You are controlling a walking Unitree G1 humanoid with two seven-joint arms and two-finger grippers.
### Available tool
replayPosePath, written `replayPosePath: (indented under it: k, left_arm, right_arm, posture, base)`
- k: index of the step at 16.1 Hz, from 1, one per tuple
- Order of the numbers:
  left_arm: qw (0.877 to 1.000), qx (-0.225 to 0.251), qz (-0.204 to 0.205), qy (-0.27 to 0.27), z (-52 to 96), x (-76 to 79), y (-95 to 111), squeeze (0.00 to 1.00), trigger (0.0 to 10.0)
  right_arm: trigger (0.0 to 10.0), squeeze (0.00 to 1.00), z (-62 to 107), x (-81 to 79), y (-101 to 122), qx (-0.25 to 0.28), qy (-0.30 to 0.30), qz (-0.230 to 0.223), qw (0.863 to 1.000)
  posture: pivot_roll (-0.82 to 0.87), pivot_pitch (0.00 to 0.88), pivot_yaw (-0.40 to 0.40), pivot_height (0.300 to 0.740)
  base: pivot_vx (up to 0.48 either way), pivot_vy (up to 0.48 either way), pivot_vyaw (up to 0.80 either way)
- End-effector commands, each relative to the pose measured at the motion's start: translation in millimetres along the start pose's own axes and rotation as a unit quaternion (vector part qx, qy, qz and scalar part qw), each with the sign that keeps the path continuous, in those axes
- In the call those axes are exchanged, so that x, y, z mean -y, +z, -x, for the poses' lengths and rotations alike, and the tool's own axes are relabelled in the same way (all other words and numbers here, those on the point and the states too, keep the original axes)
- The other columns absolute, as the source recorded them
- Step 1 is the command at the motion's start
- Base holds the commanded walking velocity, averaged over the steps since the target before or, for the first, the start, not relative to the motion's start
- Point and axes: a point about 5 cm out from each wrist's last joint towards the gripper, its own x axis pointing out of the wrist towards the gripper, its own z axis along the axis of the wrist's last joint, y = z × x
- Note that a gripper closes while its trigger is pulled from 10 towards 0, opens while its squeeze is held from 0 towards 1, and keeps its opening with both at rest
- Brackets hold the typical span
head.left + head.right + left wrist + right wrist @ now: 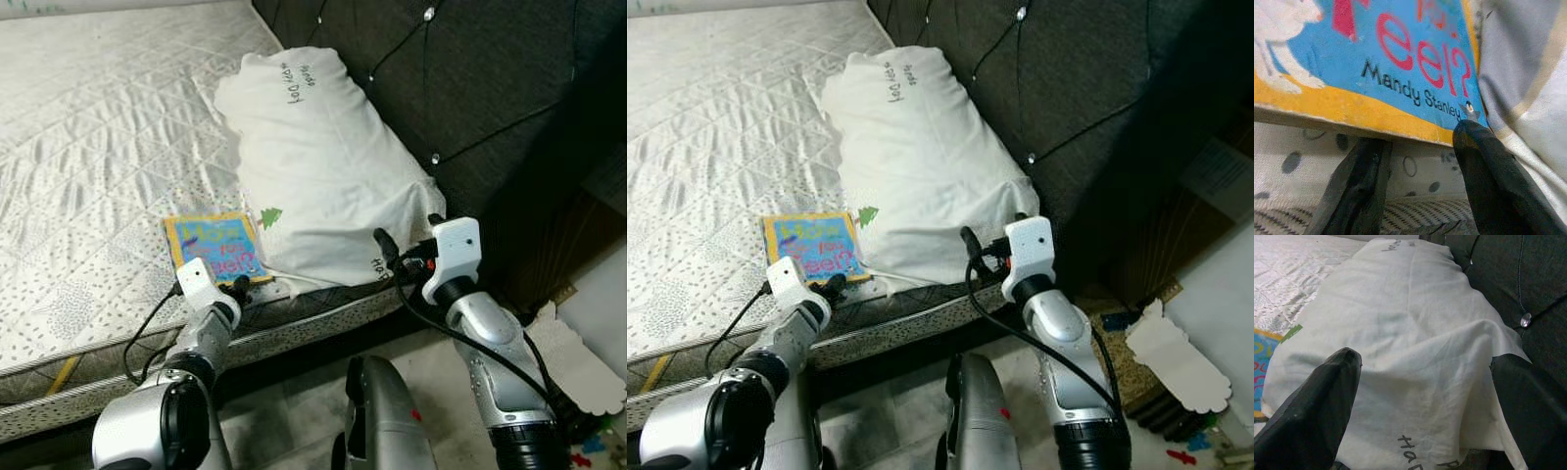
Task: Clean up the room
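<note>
A bare quilted mattress (88, 147) fills the bed, with a dark tufted headboard (470, 78) along its right side; a white pillow (313, 166) with handwritten marks lies against the headboard, reaching the mattress's near edge; just beside the pillow, touching its lower flank, lies a children's book (216, 247) with a blue cover and yellow border, flat on the mattress near the edge; the left end effector (238, 287) sits at the book's near edge, its fingers (1484, 166) spread apart, one tip resting on the cover's corner and the other below the book's edge against the mattress side, so it straddles the edge but has not clenched on it; the cover reads "Mandy Stanley" in the left wrist view; the right end effector (387, 245) is at the pillow's near corner, released, its two fingers (1312, 401) wide apart on either side of the pillow's end, with the pillow between them; a black cable (470, 343) loops along the right arm; on the floor beside the bed lies a pale scalloped piece of card (578, 367).
</note>
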Motion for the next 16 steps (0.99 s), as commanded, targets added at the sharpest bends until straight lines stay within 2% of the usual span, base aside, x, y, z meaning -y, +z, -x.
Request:
replayPosePath:
  k: [1, 3, 6, 10, 14, 16]
  left_arm:
    - [1.0, -0.014, 0.014, 0.018, 0.7, -6.5, -2, 1.0, 10.0]
    - [0.999, -0.014, 0.031, 0.026, 0.5, -9.1, 1, 1.0, 10.0]
    - [0.999, 0.006, 0.036, 0.038, 0.4, -16.9, 15, 1.0, 10.0]
    - [0.999, 0.0, 0.041, 0.035, 0.6, -19.4, 18, 1.0, 10.0]
    - [1.0, -0.018, 0.005, 0.019, 0.0, -13.0, 12, 1.0, 10.0]
    - [0.997, -0.05, -0.064, -0.003, -0.5, -3.8, 3, 1.0, 10.0]
  right_arm:
    - [10.0, 0.0, 0.5, 2.8, 1, 0.003, -0.005, 0.006, 1.0]
    - [10.0, 0.0, 1.0, 3.4, 1, 0.006, -0.006, 0.01, 1.0]
    - [10.0, 0.0, -0.6, 3.0, 1, 0.009, -0.007, 0.013, 1.0]
    - [10.0, 0.0, -5.3, -0.3, 1, 0.011, -0.002, 0.013, 1.0]
    - [10.0, 0.0, -5.4, 0.6, 0, 0.01, -0.003, 0.015, 1.0]
    - [10.0, 0.0, -6.4, -0.3, -1, 0.011, -0.003, 0.015, 1.0]
  posture:
    - [-0.17, 0.055, -0.056, 0.557]
    - [-0.17, 0.053, -0.054, 0.557]
    - [-0.16, 0.051, -0.058, 0.557]
    - [-0.15, 0.045, -0.062, 0.557]
    - [-0.15, 0.043, -0.058, 0.557]
    - [-0.14, 0.042, -0.054, 0.557]
  base:
    - [0.0, 0.0, 0.0]
    - [0.0, 0.0, 0.0]
    - [0.0, 0.0, 0.0]
    - [0.0, 0.0, 0.0]
    - [0.0, 0.0, 0.0]
    - [0.0, 0.0, 0.0]
